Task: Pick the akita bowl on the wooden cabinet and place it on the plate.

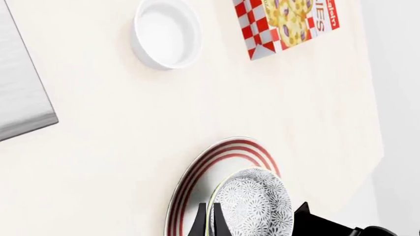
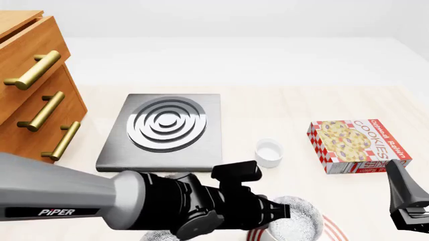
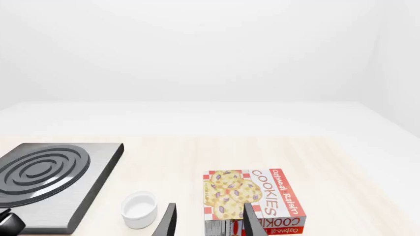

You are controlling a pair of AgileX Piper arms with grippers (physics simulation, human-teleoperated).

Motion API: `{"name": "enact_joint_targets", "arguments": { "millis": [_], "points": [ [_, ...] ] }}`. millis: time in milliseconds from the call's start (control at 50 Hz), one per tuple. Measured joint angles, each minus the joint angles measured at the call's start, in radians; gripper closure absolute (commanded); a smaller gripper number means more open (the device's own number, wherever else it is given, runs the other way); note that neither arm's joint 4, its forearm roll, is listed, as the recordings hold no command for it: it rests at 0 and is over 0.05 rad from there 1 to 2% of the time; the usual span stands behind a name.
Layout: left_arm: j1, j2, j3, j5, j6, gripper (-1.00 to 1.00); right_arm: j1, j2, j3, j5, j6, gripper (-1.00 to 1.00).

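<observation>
The akita bowl (image 1: 256, 206), speckled black and white, hangs over or rests on the red-ringed plate (image 1: 196, 172); I cannot tell whether they touch. My left gripper (image 1: 207, 217) is shut on the bowl's pale rim, one finger inside and one outside. From the front, the bowl (image 2: 298, 221) sits at the bottom edge on the plate (image 2: 335, 232), with the left gripper (image 2: 283, 211) at its left side. The wooden cabinet (image 2: 30, 95) stands far left. My right gripper (image 3: 208, 221) is open and holds nothing; it hovers at the right edge (image 2: 407, 201).
A grey stove slab (image 2: 164, 128) with silver rings lies mid-table. A small white cup (image 2: 268, 152) stands between it and a cookie box (image 2: 358, 145) on the right. The left arm (image 2: 80, 203) spans the lower left of the front view.
</observation>
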Motion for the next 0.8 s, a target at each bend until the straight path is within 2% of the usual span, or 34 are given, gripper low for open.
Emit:
{"name": "enact_joint_targets", "arguments": {
  "millis": [440, 460, 800],
  "points": [
    [0.001, 0.004, 0.003, -0.012, -0.003, 1.0, 0.0, 0.0, 0.0, 0.0, 0.0, -1.0],
    [0.001, 0.003, 0.003, -0.012, -0.002, -1.0, 0.0, 0.0, 0.0, 0.0, 0.0, -1.0],
    [0.007, -0.025, -0.007, -0.013, 0.023, -1.0, 0.0, 0.0, 0.0, 0.0, 0.0, -1.0]
  ]
}}
